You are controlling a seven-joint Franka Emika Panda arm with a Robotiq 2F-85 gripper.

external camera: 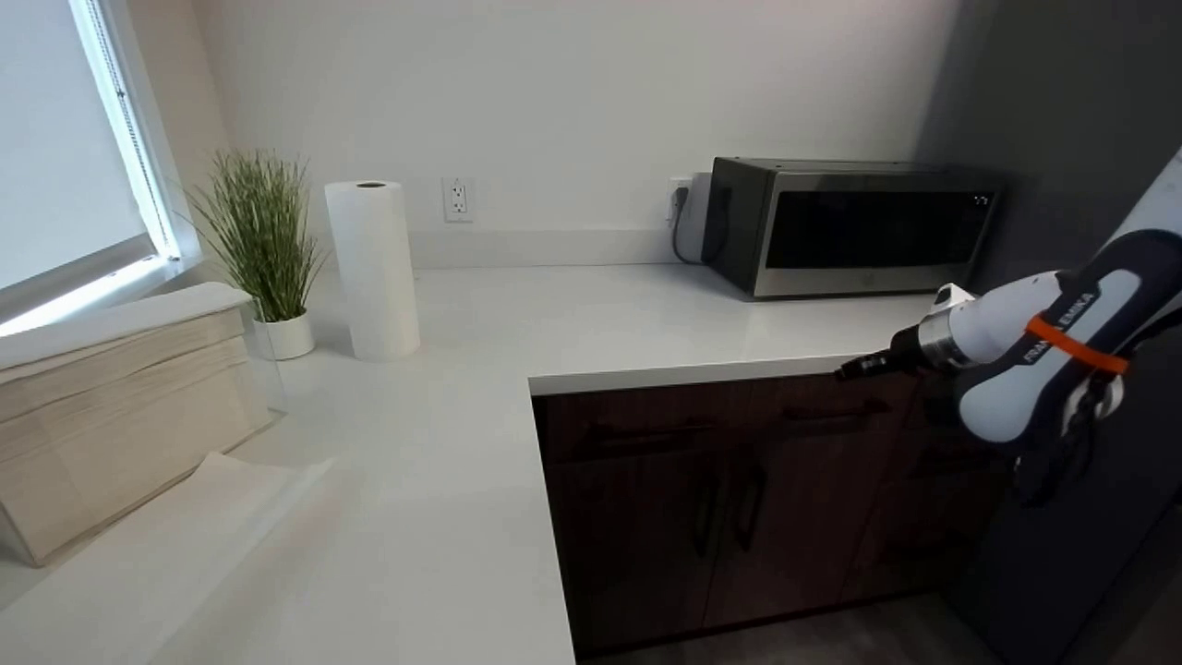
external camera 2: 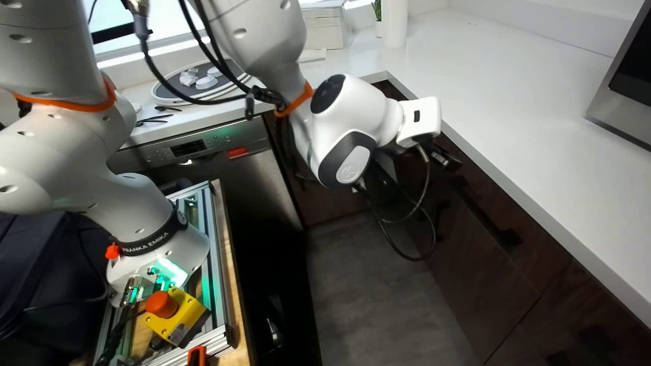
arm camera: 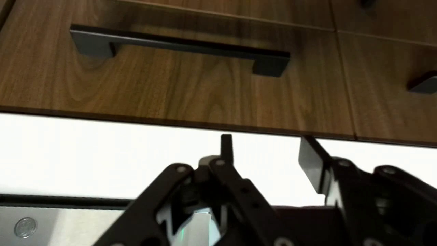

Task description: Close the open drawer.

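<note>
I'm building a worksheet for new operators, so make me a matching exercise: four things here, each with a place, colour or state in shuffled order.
1. Gripper
2. Drawer handle
3. Paper towel roll
4. Large orange button

A. Beside the plant
B. Atop a yellow box
C. Open
D. Fixed to a brown wood front

Pairs: 1-C; 2-D; 3-A; 4-B
</note>
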